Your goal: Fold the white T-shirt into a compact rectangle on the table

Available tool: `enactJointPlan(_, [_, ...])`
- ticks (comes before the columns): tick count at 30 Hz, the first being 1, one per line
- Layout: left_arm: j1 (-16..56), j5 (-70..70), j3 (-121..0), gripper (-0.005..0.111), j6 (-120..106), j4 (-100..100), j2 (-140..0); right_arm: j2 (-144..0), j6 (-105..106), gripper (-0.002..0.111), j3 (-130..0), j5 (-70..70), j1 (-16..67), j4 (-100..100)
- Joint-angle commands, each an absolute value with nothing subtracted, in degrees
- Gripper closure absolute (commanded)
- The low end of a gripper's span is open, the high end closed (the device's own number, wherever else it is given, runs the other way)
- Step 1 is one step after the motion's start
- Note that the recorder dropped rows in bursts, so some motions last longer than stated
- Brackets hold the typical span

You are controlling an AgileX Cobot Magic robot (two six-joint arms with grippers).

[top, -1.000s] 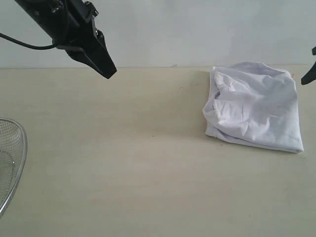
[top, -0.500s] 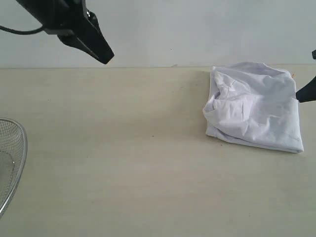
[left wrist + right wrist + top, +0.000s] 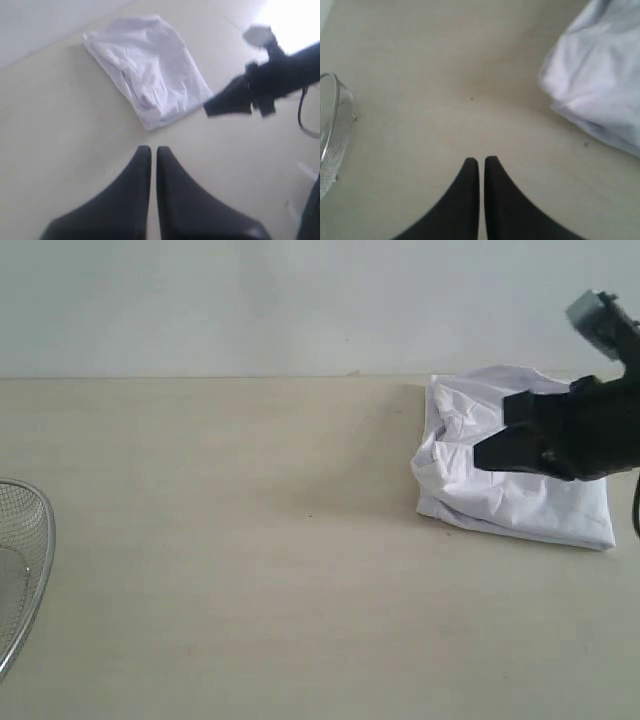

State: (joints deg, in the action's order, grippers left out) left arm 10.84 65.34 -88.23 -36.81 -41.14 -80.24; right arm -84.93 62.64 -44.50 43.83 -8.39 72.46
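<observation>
- Near left: wire basket (image 3: 48, 525) pokes in at the edge, not in use.
- Far right on the table (image 3: 250, 570): white T-shirt (image 3: 455, 440), a rumpled rectangle, fold looks abt done.
- R gripper (image 3: 480, 460) hovers over it, jaws together, empty; prob. to press or tidy.
- L gripper (image 3: 150, 150): jaws together, empty, held high, out of the way.

The white T-shirt (image 3: 520, 512) is soft, matt cloth, creased and rumpled. The table (image 3: 250, 580) looks smooth and matt, pale beige with a faint wood-like grain. The basket (image 3: 25, 530) is fine wire mesh with a shiny metal rim. The jaws of the left gripper (image 3: 150, 149) and the right gripper (image 3: 481, 161) are smooth, black and dull, like plastic.
</observation>
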Motion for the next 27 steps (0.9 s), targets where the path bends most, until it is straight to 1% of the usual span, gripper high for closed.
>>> enactJointPlan(1, [10.4,52.5,-80.2,0.102,-37.4,-49.5,-72.5,-80.2,67.9,0.108,-41.0,32.0,2.6,73.8])
enactJointPlan(6, [10.5,41.2,-67.2,0.102,-40.9,-52.4,-63.1,-78.9,68.1,0.108,-38.6,18.4,11.4,73.8])
enactJointPlan(9, [11.0,33.1,-58.4,0.102,-41.1,-59.0,-58.3,-78.9,68.1,0.108,-36.7,9.1,16.0,74.5])
enactJointPlan(13, [16.2,25.2,-49.4,0.102,-42.5,-60.4,-55.3,-78.9,66.7,0.108,-34.3,-2.3,21.2,74.6])
enactJointPlan(15, [18.8,22.6,-46.9,0.102,-42.5,-60.4,-54.3,-78.9,66.3,0.108,-33.6,-2.4,21.9,74.6])
enactJointPlan(18, [21.2,21.7,-44.7,0.102,-43.7,-60.4,-53.0,-78.9,66.0,0.108,-33.4,2.0,21.9,74.6])
enactJointPlan(27, [21.2,23.5,-43.6,0.102,-44.2,-60.5,-52.0,-78.9,66.0,0.108,-33.4,2.7,21.8,74.8])
